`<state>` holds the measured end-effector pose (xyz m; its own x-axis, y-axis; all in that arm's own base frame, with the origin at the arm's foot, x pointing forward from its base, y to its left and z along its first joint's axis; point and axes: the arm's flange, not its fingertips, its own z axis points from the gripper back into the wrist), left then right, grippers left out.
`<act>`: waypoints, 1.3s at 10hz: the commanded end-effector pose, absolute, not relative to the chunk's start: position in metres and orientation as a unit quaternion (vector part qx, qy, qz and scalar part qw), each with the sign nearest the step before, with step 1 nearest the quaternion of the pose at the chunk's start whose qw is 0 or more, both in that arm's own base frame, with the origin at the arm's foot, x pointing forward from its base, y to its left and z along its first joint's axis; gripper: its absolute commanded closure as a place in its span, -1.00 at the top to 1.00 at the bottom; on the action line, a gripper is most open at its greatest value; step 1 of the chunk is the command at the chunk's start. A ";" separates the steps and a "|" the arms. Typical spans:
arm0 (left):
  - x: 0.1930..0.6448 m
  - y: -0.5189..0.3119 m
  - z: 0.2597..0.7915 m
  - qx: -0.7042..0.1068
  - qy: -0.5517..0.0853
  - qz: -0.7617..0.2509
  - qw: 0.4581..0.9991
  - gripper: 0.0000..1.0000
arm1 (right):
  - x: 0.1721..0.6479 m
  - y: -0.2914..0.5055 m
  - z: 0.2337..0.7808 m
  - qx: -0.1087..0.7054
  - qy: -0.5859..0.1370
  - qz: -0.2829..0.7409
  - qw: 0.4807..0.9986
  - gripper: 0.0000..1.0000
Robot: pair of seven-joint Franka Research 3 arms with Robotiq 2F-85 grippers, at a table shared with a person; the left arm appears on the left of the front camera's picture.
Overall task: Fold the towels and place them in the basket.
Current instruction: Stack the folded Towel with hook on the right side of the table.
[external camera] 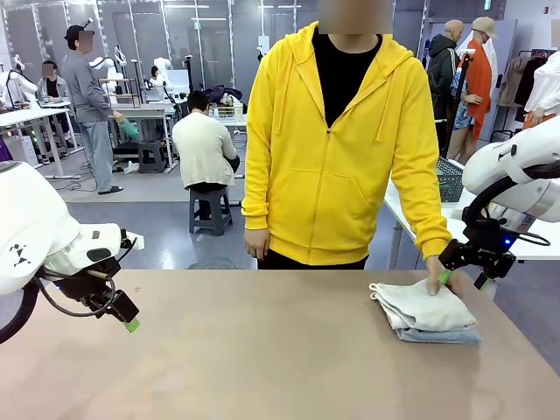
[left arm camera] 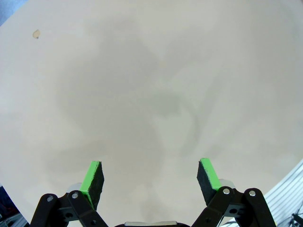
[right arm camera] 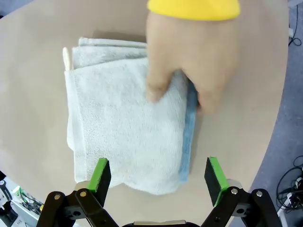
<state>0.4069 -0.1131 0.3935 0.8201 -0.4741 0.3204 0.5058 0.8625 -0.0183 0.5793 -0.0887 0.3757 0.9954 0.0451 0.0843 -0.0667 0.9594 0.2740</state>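
We find no text, label, brand or number that can be read on anything here. Far signs and surfaces are too small for us to read

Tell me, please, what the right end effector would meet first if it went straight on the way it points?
Probably the cream-white towel on the folded stack, just short of the person's hand; the right end effector stands open above it, though depth is unclear.

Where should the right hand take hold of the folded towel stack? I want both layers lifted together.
Probably at the open near edge of the towel stack, coming in low from the robot's side. There the cream towel and the blue towel lie flush, and the person's hand presses the far edge. The right hand is open, straddling that edge.
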 end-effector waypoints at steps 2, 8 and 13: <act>0.408 -0.116 0.392 -0.044 -0.158 -0.251 0.954 1.00 | 0.578 -0.089 0.378 0.146 -0.040 0.035 0.988 1.00; 0.413 -0.091 0.432 -0.081 -0.184 -0.277 0.940 1.00 | 0.545 -0.093 0.461 0.177 -0.098 0.121 0.972 1.00; 0.405 0.024 0.531 -0.303 -0.225 -0.240 0.894 1.00 | 0.491 -0.133 0.553 0.328 -0.123 0.128 0.928 1.00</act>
<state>0.3984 0.0022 0.5253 0.7482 -0.3437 0.5675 0.5895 0.7367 -0.3312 0.4935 -0.1175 0.5534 0.9304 0.1770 0.3209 -0.3234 0.8085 0.4916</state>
